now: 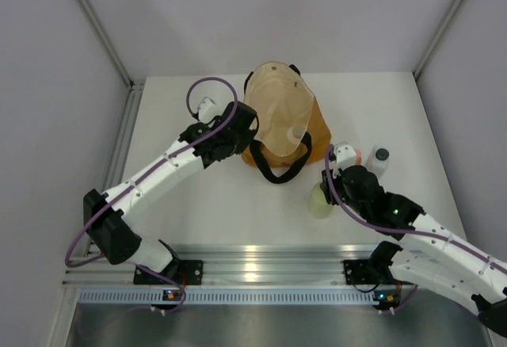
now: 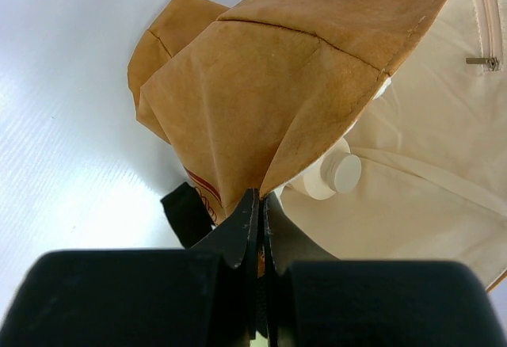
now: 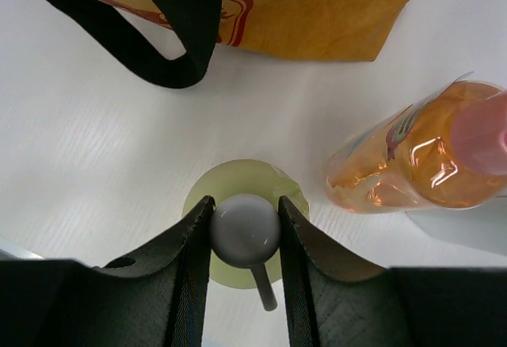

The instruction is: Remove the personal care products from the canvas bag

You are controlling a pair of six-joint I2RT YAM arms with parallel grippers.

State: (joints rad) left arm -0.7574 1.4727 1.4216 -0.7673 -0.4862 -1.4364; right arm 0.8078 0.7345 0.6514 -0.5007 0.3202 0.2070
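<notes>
Grey walls are seen on three sides of a white bench. Toward the middle of the far edge lies the canvas bag. Its long axis is run from far edge to near edge, and its mouth is turned upward so that cream lining is shown. One black handle is draped toward the near edge. The bag's left rim is pinched by the left gripper, whose fingers are pressed flat on the fabric with no gap. Inside, the cream jar is seen on the lining, its lid turned away from that gripper.

Nearer the right edge the pale-green pump bottle is stood upright, long axis vertical (the nozzle is pointed back toward the wrist). Its white top is clasped between the narrowly parted fingers of the right gripper. Just beside it the orange bottle is stood, pink cap uppermost, with the whitish bottle on its right-edge side.
</notes>
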